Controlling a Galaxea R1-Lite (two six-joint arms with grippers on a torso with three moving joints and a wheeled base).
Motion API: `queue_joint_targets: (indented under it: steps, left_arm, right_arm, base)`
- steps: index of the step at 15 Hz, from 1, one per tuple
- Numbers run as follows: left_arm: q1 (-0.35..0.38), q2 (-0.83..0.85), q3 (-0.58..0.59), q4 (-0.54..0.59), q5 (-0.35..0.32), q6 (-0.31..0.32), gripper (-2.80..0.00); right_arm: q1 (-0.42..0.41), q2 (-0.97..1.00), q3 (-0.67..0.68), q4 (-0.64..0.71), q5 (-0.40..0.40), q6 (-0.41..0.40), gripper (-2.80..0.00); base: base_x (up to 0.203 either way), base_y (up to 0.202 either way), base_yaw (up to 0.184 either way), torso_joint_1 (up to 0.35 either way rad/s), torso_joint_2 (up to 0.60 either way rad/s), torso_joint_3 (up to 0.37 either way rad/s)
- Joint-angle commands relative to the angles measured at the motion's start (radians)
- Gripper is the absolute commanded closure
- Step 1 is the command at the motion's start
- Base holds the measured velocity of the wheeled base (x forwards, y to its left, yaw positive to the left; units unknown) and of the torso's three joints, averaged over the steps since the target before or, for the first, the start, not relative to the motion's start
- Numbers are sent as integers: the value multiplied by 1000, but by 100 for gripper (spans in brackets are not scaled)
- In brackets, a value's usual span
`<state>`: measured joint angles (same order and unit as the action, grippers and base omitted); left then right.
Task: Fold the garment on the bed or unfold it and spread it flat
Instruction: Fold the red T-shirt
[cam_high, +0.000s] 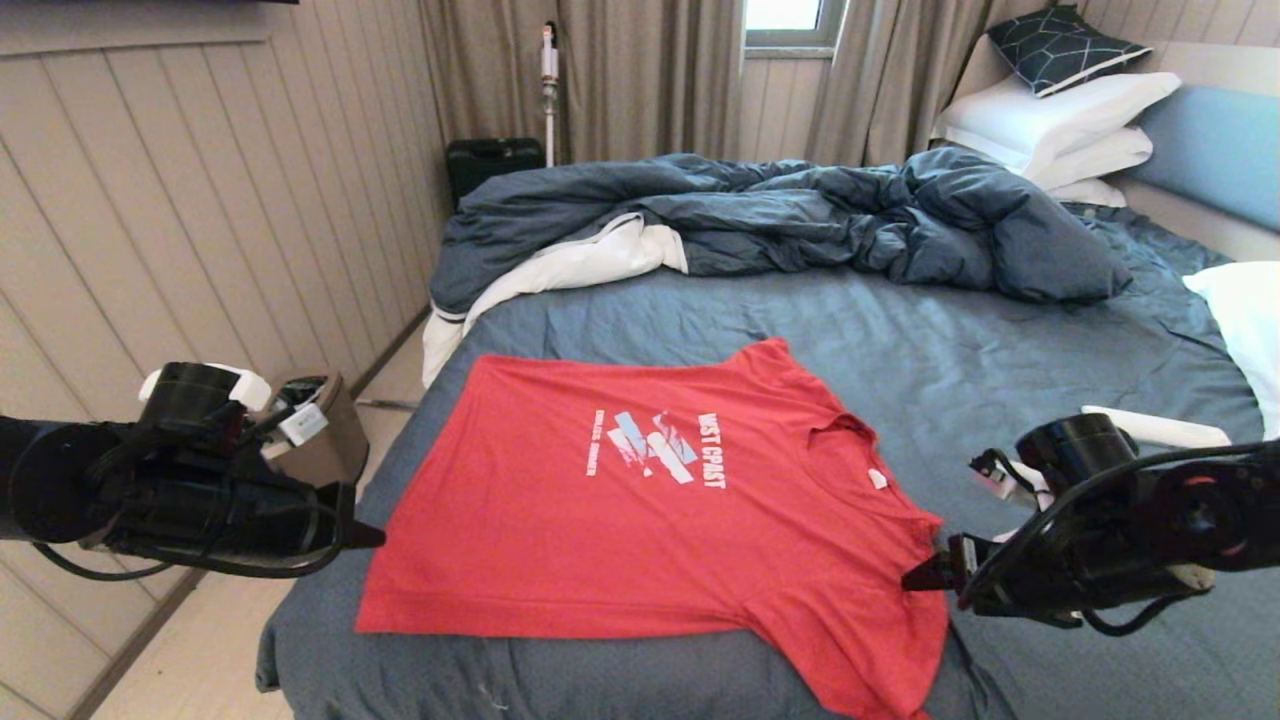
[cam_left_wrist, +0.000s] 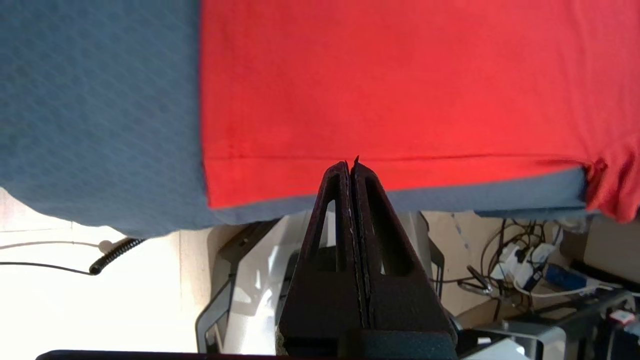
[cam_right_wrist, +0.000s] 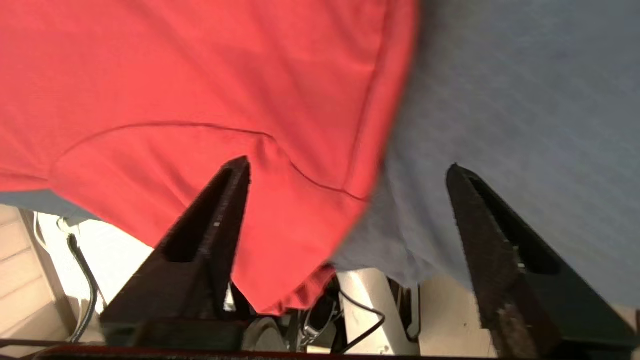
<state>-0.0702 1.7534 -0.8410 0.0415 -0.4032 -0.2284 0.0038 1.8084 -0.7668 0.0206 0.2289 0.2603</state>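
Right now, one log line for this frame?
T-shirt: flat on bed | left end effector: shut, at hem, empty | right end effector: open, over sleeve

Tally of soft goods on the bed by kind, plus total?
T-shirt: 1
Duvet: 1
White pillows at the headboard: 3
Patterned cushion: 1
White pillow at right edge: 1
Total: 7

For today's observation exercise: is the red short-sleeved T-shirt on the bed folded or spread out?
Spread out. The red short-sleeved T-shirt lies open on the blue-grey bed sheet, chest print up, collar showing, one sleeve hanging over the near edge.
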Motion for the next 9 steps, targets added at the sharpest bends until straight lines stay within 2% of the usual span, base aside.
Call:
queue_joint_targets:
  steps: [1, 7, 8, 9]
  left_arm:
    - [0, 18, -3, -3, -2, -2, 0]
    - [0, 44, -12, -11, -2, 0, 0]
    - [0, 47, -10, -11, -2, 0, 0]
    - [0, 55, -10, -12, -2, 0, 0]
  right_arm:
    - [24, 34, -8, -2, 3, 11, -280]
    - [87, 78, -16, -37, 4, 57, -280]
    - [88, 90, -24, -39, 3, 60, 0]
    - [88, 94, -26, -41, 4, 60, 0]
  base:
    - [0, 0, 0, 0, 0, 0]
    - [0, 0, 0, 0, 0, 0]
    - [0, 0, 0, 0, 0, 0]
    - [0, 0, 0, 0, 0, 0]
